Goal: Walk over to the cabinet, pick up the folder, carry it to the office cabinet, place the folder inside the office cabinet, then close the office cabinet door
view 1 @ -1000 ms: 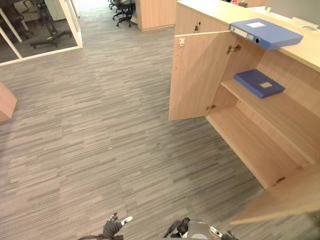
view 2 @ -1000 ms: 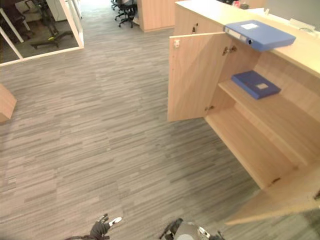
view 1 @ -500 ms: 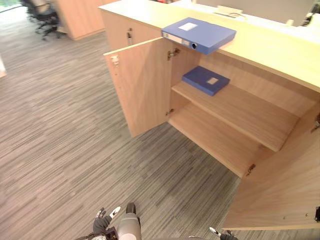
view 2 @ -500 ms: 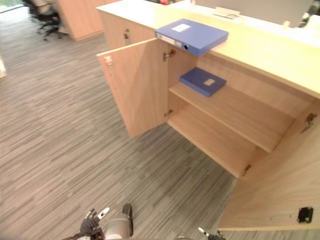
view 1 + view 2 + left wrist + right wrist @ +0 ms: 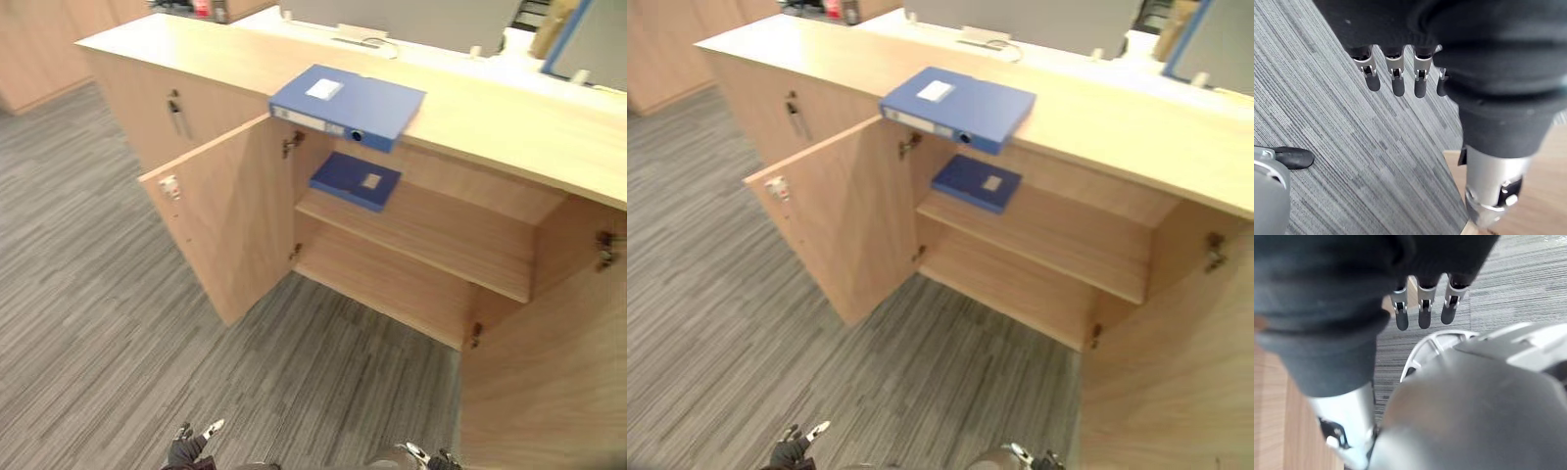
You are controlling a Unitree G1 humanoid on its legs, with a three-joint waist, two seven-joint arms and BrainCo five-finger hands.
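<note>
A low wooden cabinet [image 5: 509, 137] stands on grey striped carpet [image 5: 88, 333] with both doors swung wide: the left door [image 5: 230, 220] angles out toward the viewer, and the right door [image 5: 549, 382] fills the lower right. A blue box folder [image 5: 348, 101] lies flat on the cabinet top, its labelled spine facing forward and jutting slightly over the front edge, above the open compartment. Inside, a darker blue folder [image 5: 356, 181] lies flat at the left end of the middle shelf [image 5: 451, 240]; the bottom shelf [image 5: 392, 284] is bare wood. The left hand [image 5: 189, 451] hangs low, well apart from the cabinet, its fingers [image 5: 1397, 83] straight and loose over the carpet, holding nothing. The right hand [image 5: 428, 456] hangs low near the right door, its fingers [image 5: 1424, 316] likewise straight and empty.
</note>
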